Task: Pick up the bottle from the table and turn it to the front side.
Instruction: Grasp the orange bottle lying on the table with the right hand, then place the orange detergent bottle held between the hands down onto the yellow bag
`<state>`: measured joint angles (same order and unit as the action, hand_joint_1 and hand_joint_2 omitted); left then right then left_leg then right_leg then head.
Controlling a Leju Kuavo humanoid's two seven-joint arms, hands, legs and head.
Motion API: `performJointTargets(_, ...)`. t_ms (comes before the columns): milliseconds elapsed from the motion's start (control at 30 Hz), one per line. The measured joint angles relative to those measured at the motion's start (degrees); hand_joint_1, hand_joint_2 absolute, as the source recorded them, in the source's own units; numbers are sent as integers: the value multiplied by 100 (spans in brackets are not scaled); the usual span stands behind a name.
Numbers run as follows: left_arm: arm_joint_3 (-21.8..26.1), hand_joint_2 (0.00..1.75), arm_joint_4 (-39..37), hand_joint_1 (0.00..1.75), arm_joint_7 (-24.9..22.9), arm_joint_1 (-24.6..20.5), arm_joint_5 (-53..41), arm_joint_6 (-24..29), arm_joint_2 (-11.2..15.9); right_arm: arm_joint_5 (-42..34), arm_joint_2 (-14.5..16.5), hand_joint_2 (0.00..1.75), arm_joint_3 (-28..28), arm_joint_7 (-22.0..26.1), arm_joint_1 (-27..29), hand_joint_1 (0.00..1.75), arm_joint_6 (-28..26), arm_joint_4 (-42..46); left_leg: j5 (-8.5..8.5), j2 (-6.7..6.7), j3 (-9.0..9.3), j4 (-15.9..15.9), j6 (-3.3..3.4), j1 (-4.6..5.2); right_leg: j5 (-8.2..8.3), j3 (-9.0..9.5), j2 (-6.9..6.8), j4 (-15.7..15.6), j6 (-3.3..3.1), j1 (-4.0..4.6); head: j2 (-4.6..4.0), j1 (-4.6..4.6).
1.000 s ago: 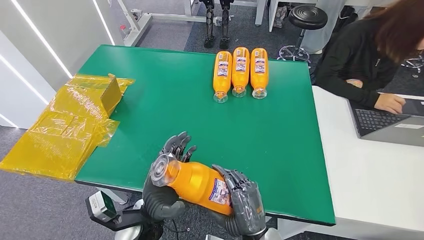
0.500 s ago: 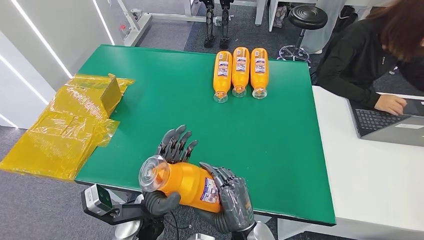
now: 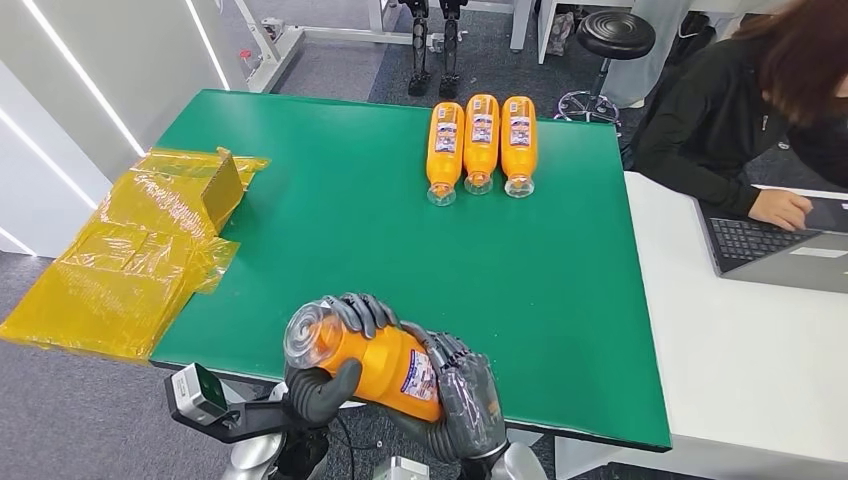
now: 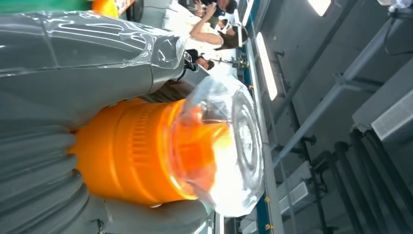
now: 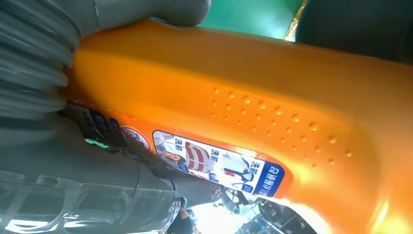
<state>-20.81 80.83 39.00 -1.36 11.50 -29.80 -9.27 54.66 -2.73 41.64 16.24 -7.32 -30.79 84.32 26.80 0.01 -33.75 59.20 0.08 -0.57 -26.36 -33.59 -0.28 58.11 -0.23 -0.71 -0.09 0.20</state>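
Observation:
An orange bottle [image 3: 375, 365] with a clear cap [image 3: 308, 333] is held in the air over the green table's [image 3: 400, 240] near edge. My left hand [image 3: 335, 380] wraps around its neck end, fingers curled over the top. My right hand [image 3: 465, 405] grips the body by the label. In the left wrist view the orange bottle neck [image 4: 131, 161] and clear cap [image 4: 234, 146] lie between the thumb and fingers. In the right wrist view the bottle's body [image 5: 253, 107] and label [image 5: 214, 161] sit against my palm.
Three more orange bottles [image 3: 480, 143] lie side by side at the table's far edge. Yellow film-wrapped packaging [image 3: 140, 245] hangs off the left side. A person [image 3: 740, 100] sits at a laptop [image 3: 780, 245] on the white desk to the right.
My left hand's fingers, spread behind the bottle before, have closed over its neck. The bottle has shifted left and turned slightly in both hands.

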Motion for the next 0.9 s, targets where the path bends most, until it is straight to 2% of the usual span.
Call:
performJointTargets(100,1,175,-11,175,9,0,-40,66,1,-6,0,175,0,3,-2,0,10,-31,0,0,0,0,0,0,0,0,0,0,0,0,0,0)
performJointTargets(533,3,175,-83,175,19,-13,-185,331,5,-273,73,175,40,254,-97,0,-154,-157,0,0,0,0,0,0,0,0,0,0,0,0,0,0)
performJointTargets(633,10,175,-126,175,54,-56,-323,538,7,-338,84,175,81,292,-139,0,-202,-241,0,0,0,0,0,0,0,0,0,0,0,0,0,0)
performJointTargets(767,46,175,-184,175,85,-170,-765,1064,22,-435,122,175,114,317,-204,0,-249,-393,-1,0,0,0,-1,0,1,0,0,1,0,0,0,-1)
performJointTargets(900,94,175,-222,175,93,-251,-876,1180,48,-439,158,175,120,339,-259,0,-260,-494,-1,-1,0,0,-2,0,0,0,0,1,0,0,0,0)
